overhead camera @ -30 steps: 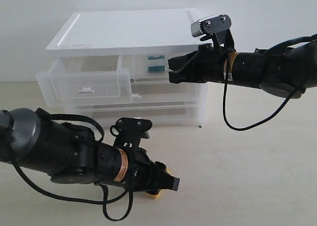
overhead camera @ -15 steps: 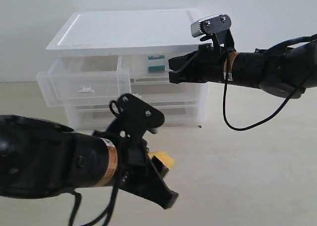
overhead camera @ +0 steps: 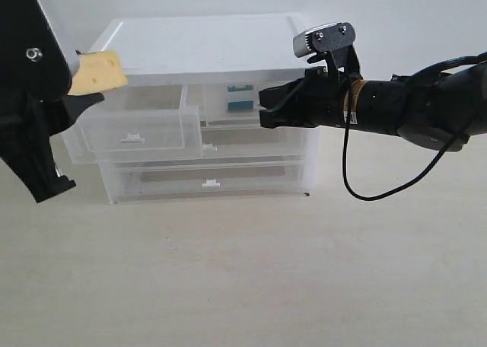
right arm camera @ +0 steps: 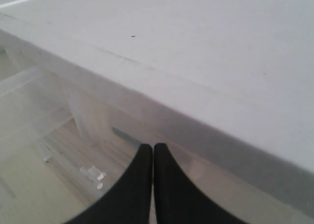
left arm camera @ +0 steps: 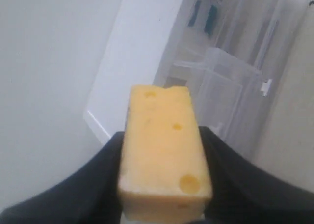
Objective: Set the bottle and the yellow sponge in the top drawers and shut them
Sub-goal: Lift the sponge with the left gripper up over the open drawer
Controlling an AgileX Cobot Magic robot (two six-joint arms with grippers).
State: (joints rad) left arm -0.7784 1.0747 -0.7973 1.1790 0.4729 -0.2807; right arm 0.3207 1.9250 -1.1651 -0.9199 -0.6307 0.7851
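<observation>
- Left claw point(left arm camera: 162, 133): clamped on the yellow sponge point(overhead camera: 99, 71), one finger against each long side.
- Yellow sponge: long axis runs along the fingers. Its free end juts past the tips toward the cabinet point(overhead camera: 205, 46), and it lies nearly level.
- Top left drawer point(overhead camera: 137, 130): pulled out, below and just ahead of the left claw.
- Right claw point(right arm camera: 153, 153): tips pressed together, nothing between them, at the front of the top right drawer point(overhead camera: 224, 113).
- Bottle point(overhead camera: 240, 102): just beyond the right claw's tips, inside that drawer. Only teal patches show, so its axis cannot be told.
</observation>
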